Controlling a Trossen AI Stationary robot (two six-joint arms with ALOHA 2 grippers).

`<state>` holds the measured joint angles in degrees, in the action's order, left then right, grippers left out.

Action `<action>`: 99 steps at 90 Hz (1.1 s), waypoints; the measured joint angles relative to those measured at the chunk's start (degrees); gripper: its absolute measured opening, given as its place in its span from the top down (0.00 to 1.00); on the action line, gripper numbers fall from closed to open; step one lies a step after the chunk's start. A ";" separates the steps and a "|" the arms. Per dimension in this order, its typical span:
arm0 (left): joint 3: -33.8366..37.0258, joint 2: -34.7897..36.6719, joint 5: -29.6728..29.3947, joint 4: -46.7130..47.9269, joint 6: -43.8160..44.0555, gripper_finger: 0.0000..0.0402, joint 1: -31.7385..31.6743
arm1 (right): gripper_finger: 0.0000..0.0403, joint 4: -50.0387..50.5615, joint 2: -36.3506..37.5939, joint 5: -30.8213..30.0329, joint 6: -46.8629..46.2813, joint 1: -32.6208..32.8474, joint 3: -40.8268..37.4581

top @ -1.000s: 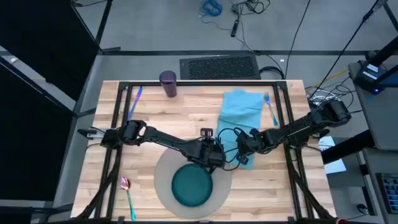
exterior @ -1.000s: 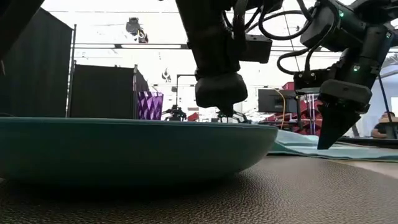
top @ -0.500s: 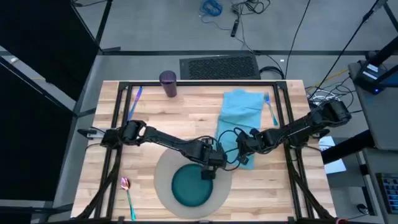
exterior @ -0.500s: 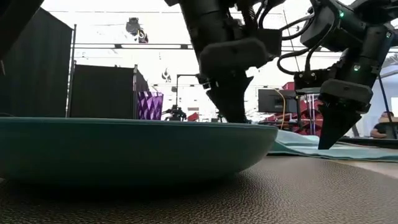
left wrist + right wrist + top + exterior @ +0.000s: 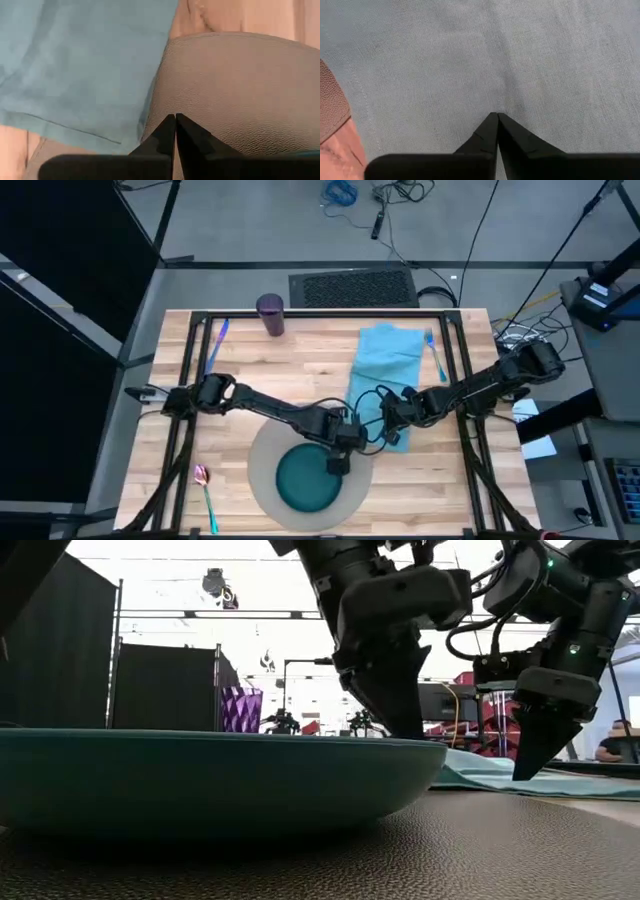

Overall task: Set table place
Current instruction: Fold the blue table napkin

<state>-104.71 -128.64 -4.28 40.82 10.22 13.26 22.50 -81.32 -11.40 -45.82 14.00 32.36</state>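
A teal plate (image 5: 308,480) lies on the round grey mat (image 5: 262,448) at the table's near middle. My left gripper (image 5: 337,464) is shut and points down over the mat's bare strip (image 5: 235,85), between the plate's right rim and the light blue napkin (image 5: 385,358). My right gripper (image 5: 392,430) is shut too, its tips (image 5: 497,115) at the near end of the napkin (image 5: 495,55), which lies flat with its near corner over the mat's edge. The plate's rim (image 5: 200,780) hides my left fingertips in the low view. My left gripper hangs over the mat; the plate rim hides its tips, so I cannot tell whether it touches. My right gripper comes from above, pointing down, with shut tips at the napkin's near end (image 5: 506,102). A faint crease runs from them, but I cannot tell whether they touch it.
A purple cup (image 5: 270,313) stands at the far edge. A blue utensil (image 5: 217,338) lies at the far left, another (image 5: 434,352) right of the napkin. The pink-bowled spoon (image 5: 205,490) lies near left. Black frame rails (image 5: 190,380) run along the table's sides.
My left gripper has moved toward the table's near edge, past the plate's far right rim, and has tipped so that its fingers point down beside the plate. The plate, mat and napkin have stayed in place.
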 joint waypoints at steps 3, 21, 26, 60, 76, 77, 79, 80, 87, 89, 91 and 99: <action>0.00 -0.21 -0.20 -0.08 0.02 1.00 0.00 | 1.00 0.00 0.00 0.00 -0.01 0.00 0.00; -0.01 -1.06 -2.54 -0.42 -0.12 1.00 -1.05 | 1.00 0.15 0.00 0.71 -0.02 -0.02 0.00; -0.02 -1.36 -3.70 -0.19 -0.17 1.00 -1.37 | 1.00 0.15 0.00 0.74 -0.01 -0.02 -0.01; 0.02 -1.50 -16.56 5.14 -0.73 1.00 -2.78 | 1.00 0.13 0.00 0.89 0.00 -0.04 -0.02; 0.02 -1.50 -23.45 6.64 -0.62 1.00 -2.75 | 1.00 0.13 0.00 0.90 0.00 -0.04 -0.02; 0.02 -1.50 -23.88 6.66 -0.63 1.00 -2.75 | 1.00 0.13 0.00 0.90 0.00 -0.04 -0.02; 0.02 -1.47 -24.63 6.78 -0.67 1.00 -2.75 | 1.00 0.13 0.00 0.90 0.00 -0.04 -0.02; 0.02 -1.42 -24.97 6.88 -0.70 1.00 -2.75 | 1.00 0.13 0.00 0.90 0.00 -0.04 -0.02; 0.02 -1.00 -26.64 7.51 -1.51 1.00 -2.75 | 1.00 0.13 0.00 0.90 0.00 -0.03 -0.02; 0.01 -0.92 -27.00 7.57 -1.56 1.00 -2.75 | 1.00 0.13 0.00 0.90 0.02 -0.04 -0.02; -0.02 -0.89 -27.46 7.81 -1.53 1.00 -2.75 | 1.00 0.12 0.00 0.90 0.02 -0.03 -0.02; -0.04 -0.87 -29.38 9.54 -1.51 1.00 -2.75 | 1.00 0.13 0.00 0.90 0.02 -0.02 -0.02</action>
<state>-104.75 -129.51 -33.66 50.36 8.71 10.50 22.63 -81.32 -10.50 -45.80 13.98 32.34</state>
